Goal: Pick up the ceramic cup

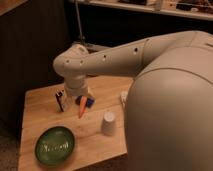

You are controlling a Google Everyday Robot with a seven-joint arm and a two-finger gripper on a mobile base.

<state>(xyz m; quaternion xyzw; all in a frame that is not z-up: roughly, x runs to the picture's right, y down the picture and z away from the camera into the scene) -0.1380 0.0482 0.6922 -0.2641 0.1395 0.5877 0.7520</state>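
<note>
The ceramic cup [108, 123] is small, plain white and tapered. It stands with its narrow end up on the wooden table [40, 112], near the front right. My gripper [64, 100] hangs under the white wrist over the middle of the table. It is to the left of the cup and a little behind it, well apart from it. An orange carrot-like object [82, 108] and a small blue object [89, 102] lie just right of the gripper, between it and the cup.
A round green plate [54, 145] lies at the table's front left. A white object [123, 96] shows behind the cup, partly hidden by my arm. My large white arm [165, 100] covers the table's right side. Dark shelving stands behind.
</note>
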